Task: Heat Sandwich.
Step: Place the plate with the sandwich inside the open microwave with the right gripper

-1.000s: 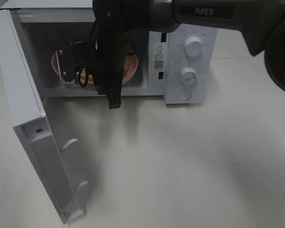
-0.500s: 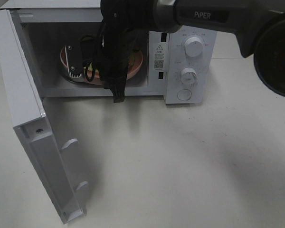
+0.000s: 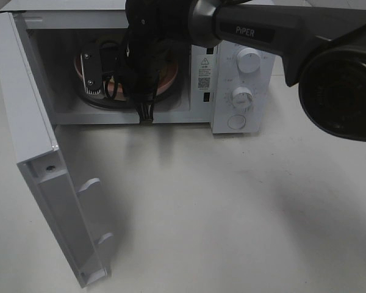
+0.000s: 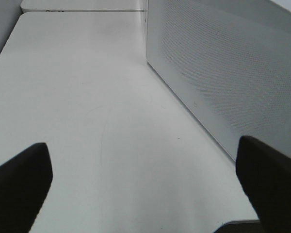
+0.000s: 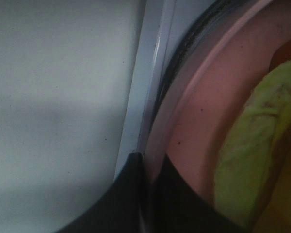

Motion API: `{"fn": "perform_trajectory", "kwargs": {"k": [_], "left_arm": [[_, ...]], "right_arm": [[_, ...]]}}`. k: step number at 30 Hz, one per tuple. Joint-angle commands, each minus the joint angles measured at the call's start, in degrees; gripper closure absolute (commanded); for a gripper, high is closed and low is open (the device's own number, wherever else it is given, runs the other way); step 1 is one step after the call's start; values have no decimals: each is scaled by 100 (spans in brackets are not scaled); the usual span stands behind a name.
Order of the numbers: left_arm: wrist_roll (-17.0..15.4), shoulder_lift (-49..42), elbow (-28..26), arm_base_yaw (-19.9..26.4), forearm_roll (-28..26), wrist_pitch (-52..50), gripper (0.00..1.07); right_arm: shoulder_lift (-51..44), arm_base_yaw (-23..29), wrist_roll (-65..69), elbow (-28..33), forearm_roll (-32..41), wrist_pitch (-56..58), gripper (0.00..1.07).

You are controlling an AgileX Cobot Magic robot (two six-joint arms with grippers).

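The sandwich [image 5: 247,160] shows as pale green lettuce with orange filling on the pink plate [image 5: 208,111]. In the high view my right arm hides the sandwich; only the plate's rim [image 3: 168,78] shows inside the microwave cavity. My right gripper [image 5: 148,167] is shut on the plate's near rim, just inside the microwave's front sill [image 3: 145,113]. The dark turntable ring [image 5: 184,53] lies under the plate. My left gripper [image 4: 145,194] is open with nothing between its fingers [image 4: 19,184], over bare table beside the microwave's perforated wall [image 4: 233,73].
The white microwave's door [image 3: 43,159] stands swung out to the left over the table. Its control panel has two knobs [image 3: 249,61] [image 3: 242,96] and a round button [image 3: 236,122]. The right arm's black body [image 3: 329,73] fills the upper right.
My right gripper has carried the plate deeper into the microwave, and the fingers have drawn back from over the table to the front sill. The left gripper has stayed open.
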Motion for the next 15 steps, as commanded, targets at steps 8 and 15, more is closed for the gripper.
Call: {"fn": "perform_trajectory", "kwargs": {"k": [8,15], "left_arm": [[-29,-115,6,29,-17,-57,9],[-29,-115,6,29,-17,-57,9]], "right_arm": [[23,-63,-132,-132,-218,-453,105],[189,-63,-132,-275,-189,-464,104]]}}
